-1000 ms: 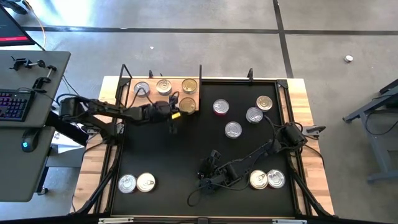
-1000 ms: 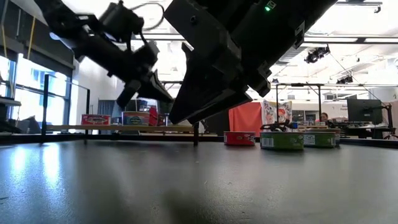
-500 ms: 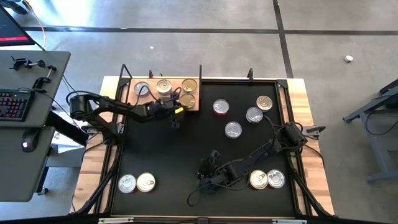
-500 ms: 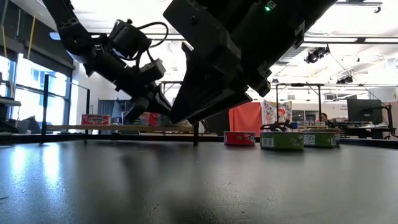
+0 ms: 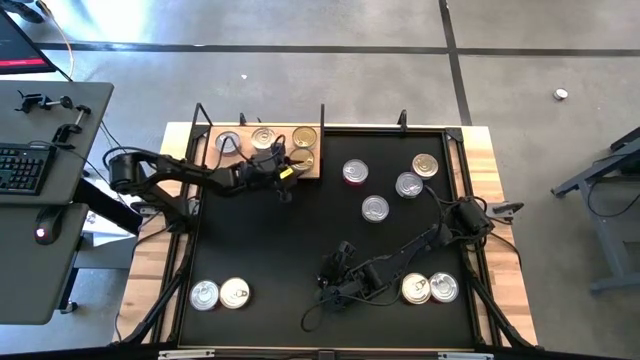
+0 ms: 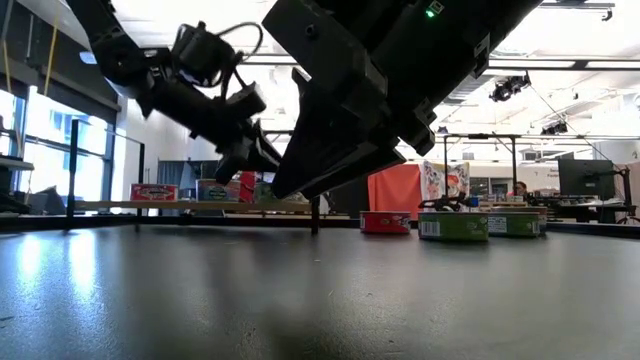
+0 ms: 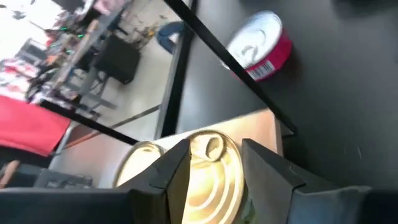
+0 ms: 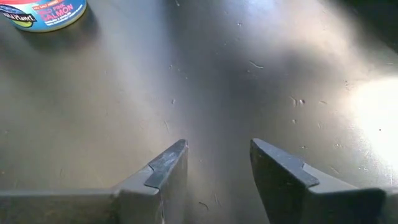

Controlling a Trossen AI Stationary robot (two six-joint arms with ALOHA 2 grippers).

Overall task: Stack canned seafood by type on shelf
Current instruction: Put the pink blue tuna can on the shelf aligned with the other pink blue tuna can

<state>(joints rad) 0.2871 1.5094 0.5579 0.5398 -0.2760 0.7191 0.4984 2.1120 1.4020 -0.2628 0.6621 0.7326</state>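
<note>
I see a black mat (image 5: 300, 250) covering the wooden table, with grey concrete floor all round and a desk with a keyboard (image 5: 25, 168) off to the left. The wooden shelf (image 5: 310, 172) lies at the mat's far left corner, carrying four tins (image 5: 262, 138). Four more tins (image 5: 375, 208) sit loose on the far right of the mat, two (image 5: 220, 294) near the front left and two (image 5: 430, 289) near the front right.

The low view gives me the workshop behind, with ceiling lights and a person (image 6: 519, 188) seated far off. My left wrist view shows a red-sided tin (image 7: 260, 48) on the mat beyond the shelf edge.

The left gripper (image 5: 283, 173) reaches across to the shelf, its fingers (image 7: 171, 171) spread either side of a gold-lidded tin (image 7: 208, 168); I cannot tell whether they touch it. The right gripper (image 5: 335, 272) hangs low over bare mat near the middle front, fingers (image 8: 166, 163) parted with nothing between them
</note>
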